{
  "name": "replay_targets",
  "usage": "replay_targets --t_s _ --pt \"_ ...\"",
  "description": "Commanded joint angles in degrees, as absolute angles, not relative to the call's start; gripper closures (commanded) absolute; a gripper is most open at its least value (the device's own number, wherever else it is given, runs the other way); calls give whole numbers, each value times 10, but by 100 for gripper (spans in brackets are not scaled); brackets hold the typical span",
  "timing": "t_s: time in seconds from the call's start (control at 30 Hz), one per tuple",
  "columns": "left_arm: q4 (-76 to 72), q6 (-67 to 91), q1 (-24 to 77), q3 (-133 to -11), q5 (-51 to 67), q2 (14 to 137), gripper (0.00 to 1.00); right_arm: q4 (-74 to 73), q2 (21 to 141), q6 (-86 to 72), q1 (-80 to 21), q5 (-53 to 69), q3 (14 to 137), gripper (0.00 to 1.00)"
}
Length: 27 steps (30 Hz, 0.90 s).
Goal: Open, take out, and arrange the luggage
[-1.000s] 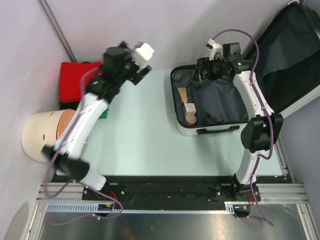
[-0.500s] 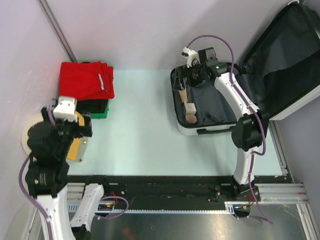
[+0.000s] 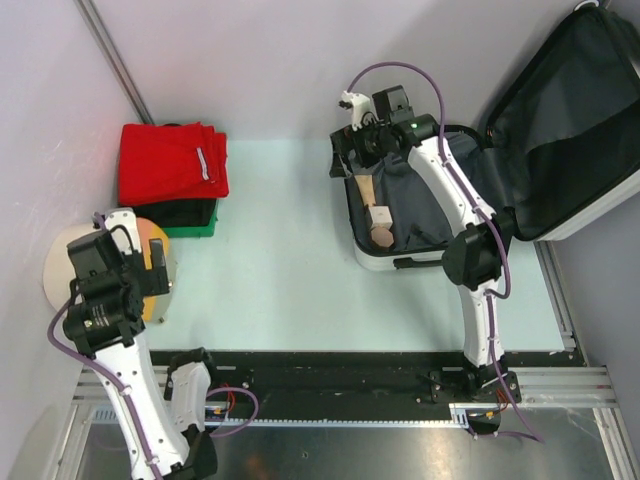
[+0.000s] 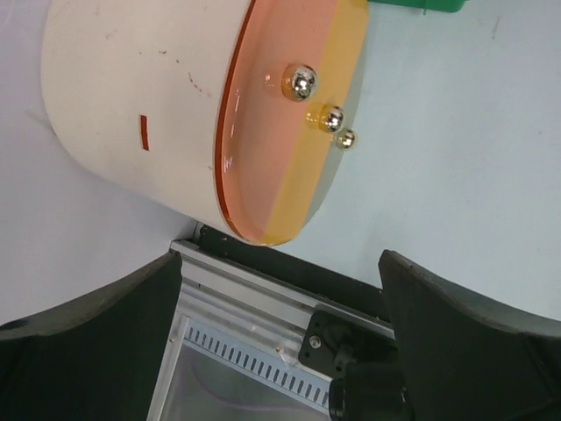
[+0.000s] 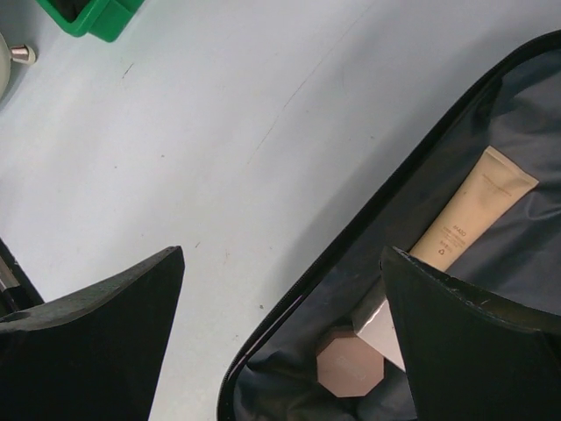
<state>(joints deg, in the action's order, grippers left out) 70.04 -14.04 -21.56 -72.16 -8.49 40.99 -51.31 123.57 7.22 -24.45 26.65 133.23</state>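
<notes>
From above, the suitcase (image 3: pixel 430 215) lies open at the far right of the bench, its lid leaning past the right edge. A tube (image 3: pixel 366 188), a small box (image 3: pixel 379 216) and an eight-sided block (image 3: pixel 382 237) lie where they lay a second ago. The left arm has swung back from the far middle of the bench to the near left corner, and its end effector (image 3: pixel 150 275) now hangs over the cream cylinder (image 3: pixel 62 262). The right end effector (image 3: pixel 345 158) has slid along the case's far edge to its far left corner. In the left wrist view the end effector (image 4: pixel 276 263) is spread apart and empty above the cylinder's orange lid (image 4: pixel 280 114). In the right wrist view the end effector (image 5: pixel 280 254) is likewise apart and empty, straddling the case's rim beside the tube (image 5: pixel 469 210). The unpacking looks unfinished, with the tube the likeliest next pick.
</notes>
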Motion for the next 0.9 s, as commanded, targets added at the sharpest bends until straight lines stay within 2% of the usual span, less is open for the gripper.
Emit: replay_targets --t_s 0.0,0.07,0.23,0.47,0.57,0.63,0.87 --pt "735 -143 -240 -774 -21 426 0 -545 1244 95 -258 257 1373 1" --pt "744 -162 -250 -782 42 438 0 -547 1243 98 -262 255 1373 1" --pt "747 -219 -301 -823 89 484 0 -549 1239 99 -264 250 1371 1" --pt "788 -342 -556 -927 241 592 3 -544 1222 100 -265 239 1349 1" --pt "836 -405 -596 -947 302 613 6 -541 1217 99 -263 236 1343 1" --pt "844 -431 -599 -918 329 609 7 -540 1218 97 -264 236 1342 1" --pt "844 -482 -607 -848 388 625 1 -545 1216 99 -265 232 1345 0"
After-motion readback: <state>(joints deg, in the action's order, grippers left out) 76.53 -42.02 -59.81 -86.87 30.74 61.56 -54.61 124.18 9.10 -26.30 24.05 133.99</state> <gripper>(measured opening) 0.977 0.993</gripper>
